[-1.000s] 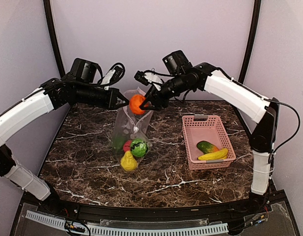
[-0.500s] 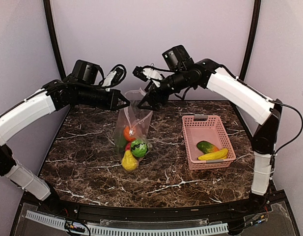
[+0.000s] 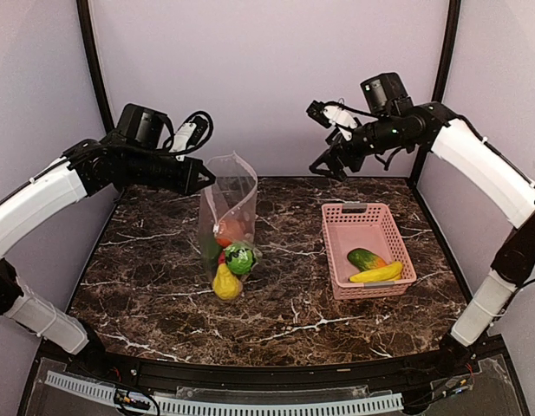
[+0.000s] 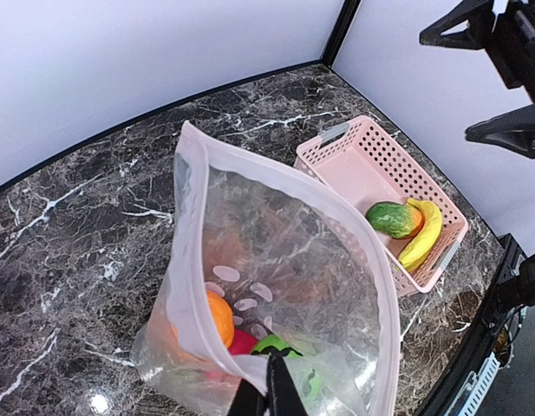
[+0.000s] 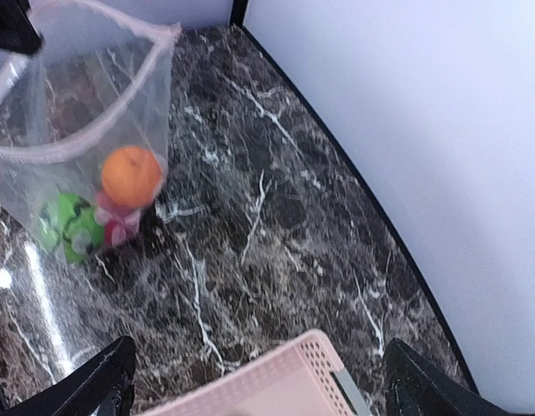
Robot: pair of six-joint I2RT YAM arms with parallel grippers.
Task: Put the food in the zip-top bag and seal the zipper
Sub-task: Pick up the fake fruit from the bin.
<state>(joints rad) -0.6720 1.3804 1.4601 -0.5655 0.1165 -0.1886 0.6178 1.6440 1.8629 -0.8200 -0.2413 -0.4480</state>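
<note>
Orange fruit [image 3: 231,230] that the right gripper [image 3: 324,165] had held a second earlier lay inside the zip-top bag [image 3: 230,186]. That gripper, now wide and empty, had pulled back toward the pink basket [image 3: 336,247]. The left gripper [image 3: 205,179] stayed pinched on the bag's rim. Only the left wrist view looked down past the parted zipper [image 4: 284,180].

The left gripper [image 3: 206,179] pinches the upper rim of the clear floppy plastic zip-top bag [image 3: 241,189], which stands open-mouthed on the dark veined marble table [image 3: 154,277]; inside sit a round orange [image 3: 230,230], a striped green watermelon [image 3: 240,258] and a yellow pear-shaped piece [image 3: 225,282]; the right gripper [image 3: 329,163] hangs with jaws spread, up behind the pink slatted plastic basket [image 3: 335,247], which holds a green-and-orange mango-like piece [image 3: 366,258] and a yellow banana [image 3: 377,274].
</note>
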